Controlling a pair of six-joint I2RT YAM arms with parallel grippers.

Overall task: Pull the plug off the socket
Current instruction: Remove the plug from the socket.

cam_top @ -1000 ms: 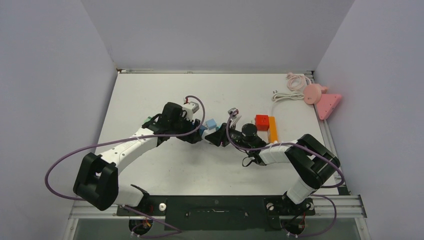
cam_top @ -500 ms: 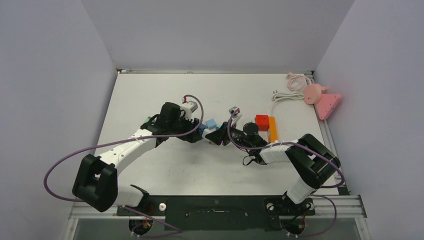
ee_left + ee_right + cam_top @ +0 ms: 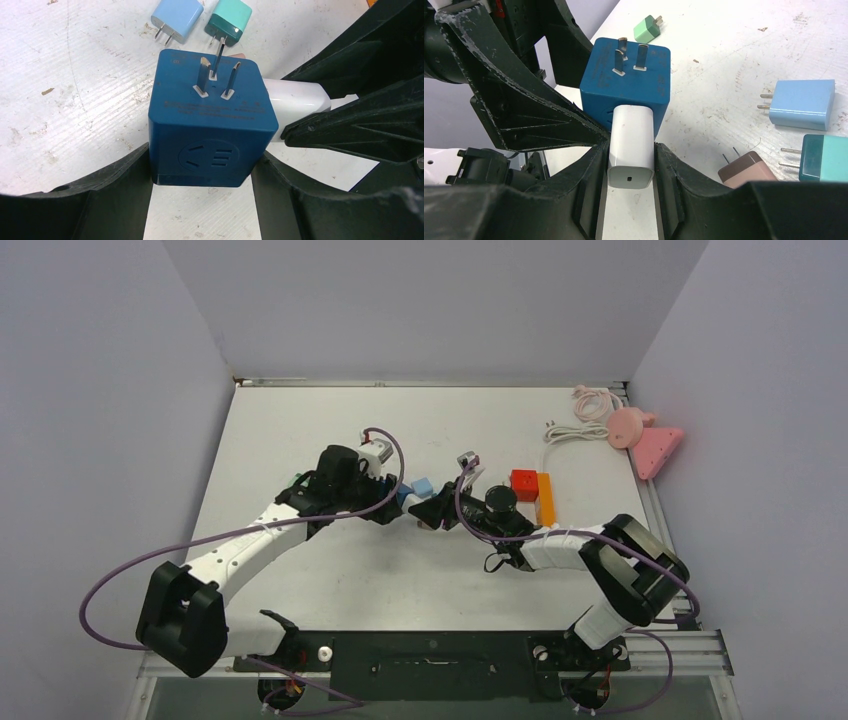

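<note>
- We are at the pulling step. Both things are gripped, but the plug is not out yet.
- Our left gripper (image 3: 202, 186) is about half open and holds the blue socket block (image 3: 212, 125), with one finger on each side. The block's metal prongs point up.
- Our right gripper (image 3: 630, 172) is squeezed narrow on the white plug (image 3: 631, 147), with one finger on each side.
- The plug sticks out of one side of the socket block. Its front end sits tight against the blue face, so we think it is pushed all the way in.
- The block and plug are near the middle of the table (image 3: 300, 430), between our two arms.
- Small chargers lie on the table close by: a light blue one (image 3: 801, 102), a teal one (image 3: 824, 157), a brown one (image 3: 746, 167) and a green one (image 3: 646, 28). None of them touch the block.
- Next, we think the two grippers need to move apart in a straight line, along the way the plug points.
- The left one must hold the block firm while the right one pulls back.
- We should not twist or bend, or the pins may jam.
- The plug looks smooth, so the right fingers could slip off if the squeeze is weak.
</note>
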